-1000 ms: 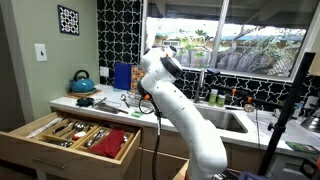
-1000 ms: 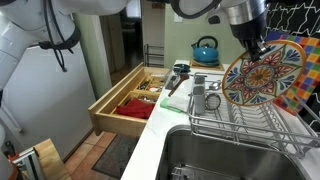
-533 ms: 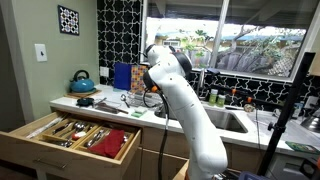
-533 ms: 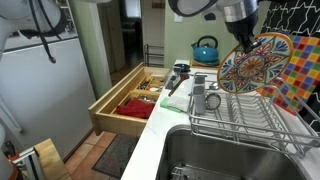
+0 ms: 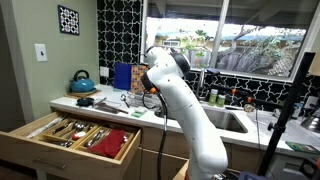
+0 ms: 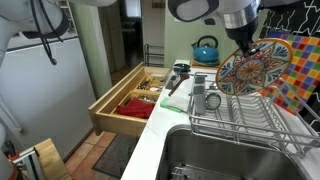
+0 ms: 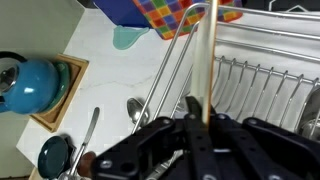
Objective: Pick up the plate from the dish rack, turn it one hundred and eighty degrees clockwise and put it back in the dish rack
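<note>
Plate (image 6: 252, 68) is being held upright in an exterior view, with its patterned, many-coloured face being turned to the camera. It is being gripped at the upper rim by the gripper (image 6: 246, 44), whose fingers are being clamped on the rim from both faces. The plate is being held over the dish rack (image 6: 240, 128), a silvery wire rack beside the sink (image 6: 215, 160). Whether its lower rim is touching the wires cannot be told. A chequered board (image 6: 295, 80) is being shown just behind the plate, a blue kettle (image 6: 205, 48) farther back on the counter, and an open wooden drawer (image 6: 130, 100) below the counter edge.

In an exterior view from across the kitchen, the gripper is being largely hidden by the white arm (image 5: 185, 110), and the plate cannot be made out. The kettle and the open drawer are being shown well apart from the arm.

In the wrist view, the plate is being seen edge-on as a thin upright line that is being pinched at the gripper's dark fingers. The wires of the dish rack are being shown beside and behind it. The kettle is being borne by a wooden trivet (image 7: 68, 90), with a spoon (image 7: 135, 108) between trivet and rack.
</note>
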Available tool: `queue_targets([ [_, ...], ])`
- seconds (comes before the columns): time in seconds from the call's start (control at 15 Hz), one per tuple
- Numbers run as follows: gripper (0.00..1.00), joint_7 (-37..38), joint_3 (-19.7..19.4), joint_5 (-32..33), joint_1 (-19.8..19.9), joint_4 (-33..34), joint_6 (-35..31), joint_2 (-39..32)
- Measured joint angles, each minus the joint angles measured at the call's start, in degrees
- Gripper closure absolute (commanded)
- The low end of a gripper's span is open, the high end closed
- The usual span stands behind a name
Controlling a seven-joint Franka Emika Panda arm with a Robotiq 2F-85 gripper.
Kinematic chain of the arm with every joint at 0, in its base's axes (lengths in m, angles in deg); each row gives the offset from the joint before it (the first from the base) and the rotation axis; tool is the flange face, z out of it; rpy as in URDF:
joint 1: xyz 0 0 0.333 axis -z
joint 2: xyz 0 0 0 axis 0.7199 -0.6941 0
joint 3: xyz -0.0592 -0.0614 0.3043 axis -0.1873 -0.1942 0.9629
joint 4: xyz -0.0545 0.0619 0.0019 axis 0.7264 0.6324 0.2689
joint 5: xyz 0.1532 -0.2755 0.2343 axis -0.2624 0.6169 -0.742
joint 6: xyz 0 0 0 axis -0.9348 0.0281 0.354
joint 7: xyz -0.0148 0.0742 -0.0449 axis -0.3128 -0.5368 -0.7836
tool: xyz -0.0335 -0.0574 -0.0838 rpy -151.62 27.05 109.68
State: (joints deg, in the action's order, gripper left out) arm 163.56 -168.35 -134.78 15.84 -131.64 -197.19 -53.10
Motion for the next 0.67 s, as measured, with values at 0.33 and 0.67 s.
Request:
queue_targets([
  [0.33, 0.96, 0.22, -0.68, -3.59, -0.31, -1.25, 0.20, -1.83],
  [0.67, 0.95, 0.23, -1.02, -4.46, -0.63, -2.01, 0.21, -3.69],
])
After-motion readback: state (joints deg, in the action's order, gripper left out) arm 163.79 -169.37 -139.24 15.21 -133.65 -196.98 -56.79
